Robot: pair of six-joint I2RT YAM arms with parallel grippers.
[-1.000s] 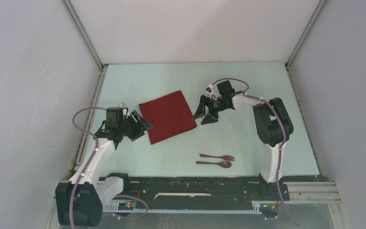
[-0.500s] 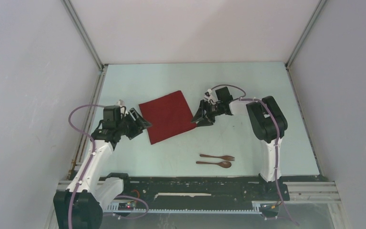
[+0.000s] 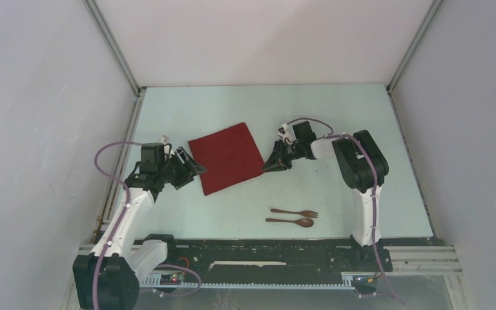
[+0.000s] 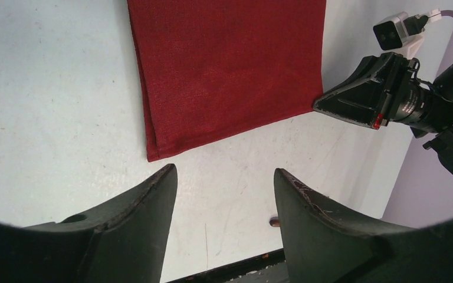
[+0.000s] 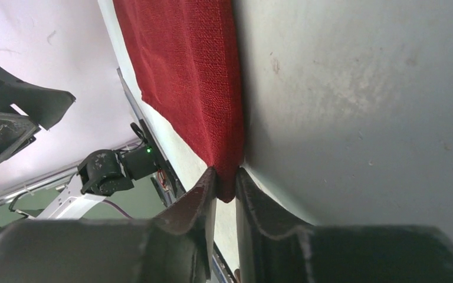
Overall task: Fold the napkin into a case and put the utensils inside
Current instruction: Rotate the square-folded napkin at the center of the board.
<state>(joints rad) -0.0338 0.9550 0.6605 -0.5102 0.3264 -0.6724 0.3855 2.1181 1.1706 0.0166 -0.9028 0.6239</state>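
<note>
The dark red napkin (image 3: 227,157) lies flat and slightly skewed on the pale table. My right gripper (image 3: 270,166) is low at its near right corner, and in the right wrist view the fingers (image 5: 226,174) are pinched on that corner of the napkin (image 5: 189,76). My left gripper (image 3: 197,169) stands open just left of the near left corner. In the left wrist view the cloth (image 4: 230,71) is a short way beyond the fingers (image 4: 224,171), untouched. The brown fork (image 3: 295,212) and spoon (image 3: 290,221) lie side by side near the front, away from both grippers.
White walls with metal frame posts close in the table on three sides. A black rail (image 3: 265,248) with the arm bases runs along the near edge. The right arm's elbow (image 3: 361,161) rises to the right of the napkin.
My right gripper moved down to the napkin's near right corner and closed on it. The left gripper stayed open and shifted only slightly.
</note>
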